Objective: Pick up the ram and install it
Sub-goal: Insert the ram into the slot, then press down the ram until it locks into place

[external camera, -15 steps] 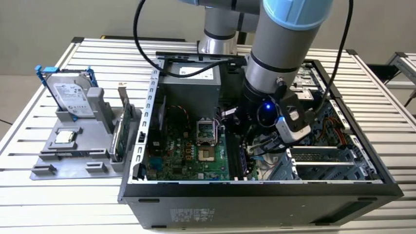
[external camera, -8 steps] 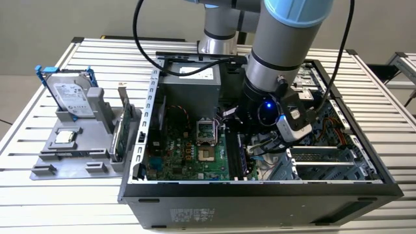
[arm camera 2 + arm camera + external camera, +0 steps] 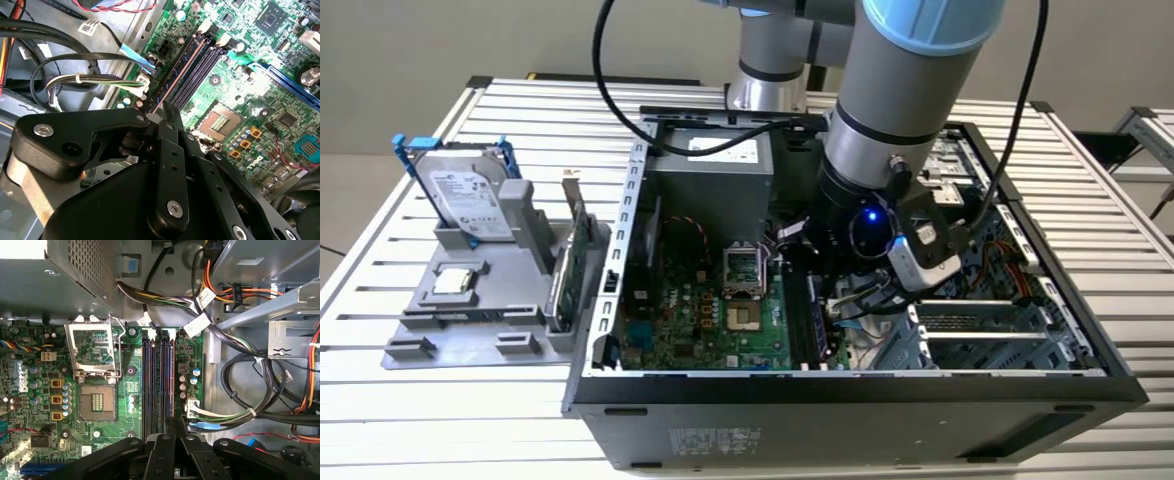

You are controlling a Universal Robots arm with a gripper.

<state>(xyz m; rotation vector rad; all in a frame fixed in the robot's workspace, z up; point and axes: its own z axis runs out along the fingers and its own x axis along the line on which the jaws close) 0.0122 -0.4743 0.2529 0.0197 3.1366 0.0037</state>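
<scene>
The ram, a long, narrow, dark memory stick [image 3: 177,77], shows edge-on in both wrist views [image 3: 170,380], a thin strip with a pale coppery edge. It sits inside the open black computer case [image 3: 854,400], over the row of dark parallel memory slots [image 3: 150,385] on the green motherboard [image 3: 707,320].

- Hand: the black two-fingered hand [image 3: 159,116] is narrowed almost shut. Its fingertips appear to pinch one end of the stick [image 3: 172,422]. The contact itself is partly hidden by the finger links.
- Key relation: the stick's long axis runs straight out from the fingertips, parallel to the slots. It lies along the slot farthest from the square silver processor socket [image 3: 97,405]. Whether it is seated or just above the slot cannot be told.
- Exterior view: the arm reaches down into the case, wrist over the slot area.
- Surroundings: a silver hard drive in a blue frame [image 3: 460,195] stands on a grey holder on the slatted metal desk [image 3: 400,420]. It is well apart, at the exterior view's left.
</scene>
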